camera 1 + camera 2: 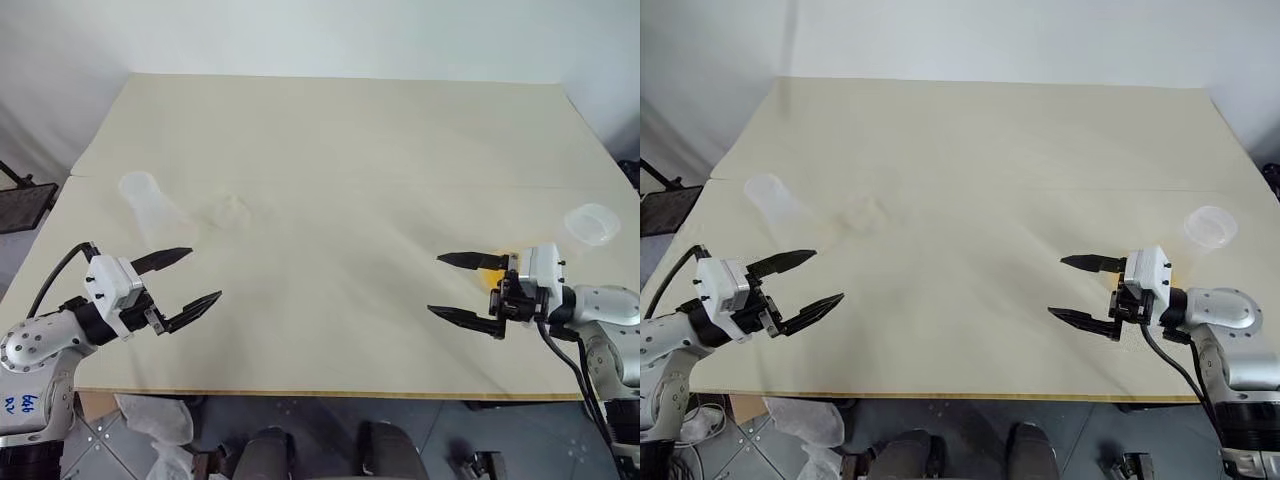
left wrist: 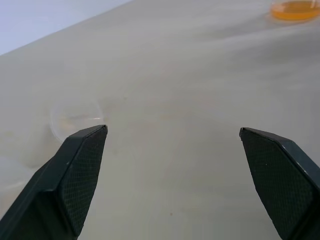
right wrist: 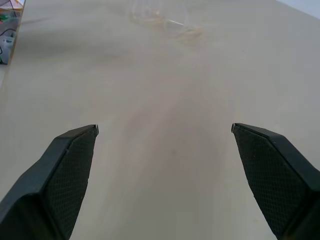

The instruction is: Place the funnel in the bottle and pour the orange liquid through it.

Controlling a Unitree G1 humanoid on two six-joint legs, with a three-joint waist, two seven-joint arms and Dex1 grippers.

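Left gripper and right gripper fingers wide apart, empty, table faintly marked

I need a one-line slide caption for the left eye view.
Both grippers, left and right, open above the table.

The left gripper holds its two black fingers wide apart above the pale table, with nothing between them. Just past one fingertip lies a faint clear round thing, too pale to identify. Far across the table, at the frame's edge, sits the orange liquid in a clear container.
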